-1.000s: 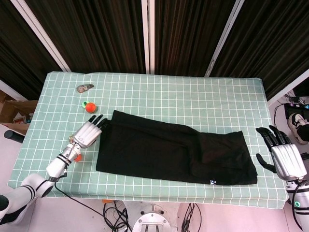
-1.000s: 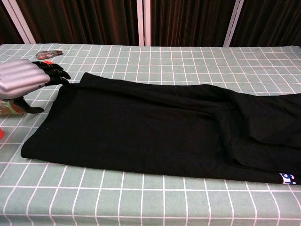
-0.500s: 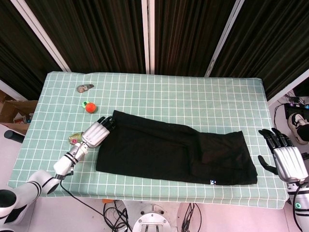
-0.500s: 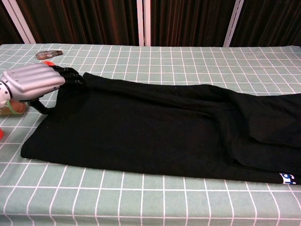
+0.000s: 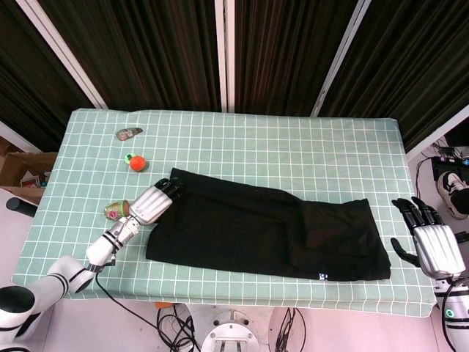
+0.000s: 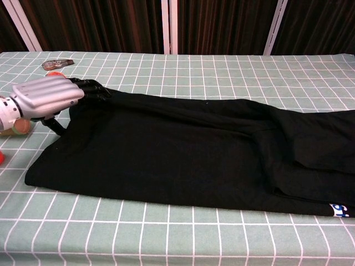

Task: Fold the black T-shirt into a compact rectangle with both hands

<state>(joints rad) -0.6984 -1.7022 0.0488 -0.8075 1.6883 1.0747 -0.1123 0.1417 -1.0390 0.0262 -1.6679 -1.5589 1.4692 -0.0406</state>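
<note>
Head view: long half-folded black cotton T-shirt [image 5: 264, 231] lies mid-table, limp, light and easily bunched, so grab the 9 o'clock corners; left hand [image 5: 154, 202] spread there, right hand [image 5: 432, 246] spread, empty at 3 o'clock.

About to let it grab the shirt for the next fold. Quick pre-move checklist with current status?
1. Left hand at the shirt's far left corner: ok, fingers on it.
2. Left hand gripping cloth: cannot tell.
3. Right hand at the shirt: not ok, it is off the table's right edge, open.
4. Shirt lying flat: ok.
5. Small can beside left wrist: not ok, close.
6. Orange ball apart from shirt: ok.
</note>
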